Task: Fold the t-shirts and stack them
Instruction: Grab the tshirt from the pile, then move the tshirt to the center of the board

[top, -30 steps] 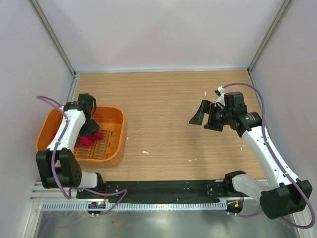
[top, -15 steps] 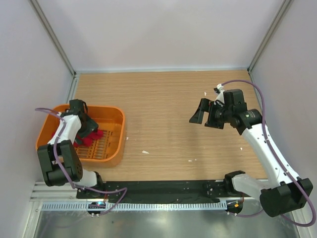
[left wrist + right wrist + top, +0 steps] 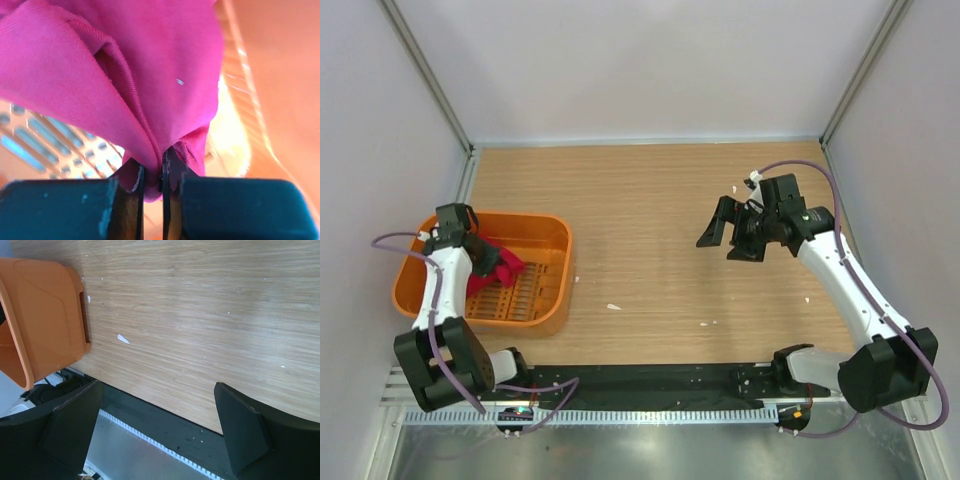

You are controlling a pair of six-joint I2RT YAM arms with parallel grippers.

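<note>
At the left edge of the table (image 3: 650, 200), inside the orange basket (image 3: 552, 300), my left gripper (image 3: 151, 172) is clamped on the red t-shirt (image 3: 150, 60).

Finding 1, left side. In the wrist view my two fingers (image 3: 65, 207) stand almost together, with only a thin pinch of cloth between them. A hemmed fold runs down into the gap, and a small tuft of fabric bulges out below the tips. Above the pinch the cloth billows up in loose folds and fills most of the view. The slotted floor of the basket shows beneath it at lower left, and an orange wall rises on the right.

Finding 2, the t-shirt. From above it is a crumpled, unfolded bunch about midway across the basket, near the far wall. All of it lies within the rim. I cannot tell whether the bunch rests on the floor or hangs clear of it.

Finding 3, right side. My right gripper (image 3: 723, 243) hangs over the right half of the table, well apart from the basket. Its fingers (image 3: 240, 432) are spread wide with nothing between them, and only bare wood and the dark front rail show in the gap. They touch nothing.

Finding 4. A few white scraps (image 3: 613, 306) lie on the wood between the basket and my right arm.
</note>
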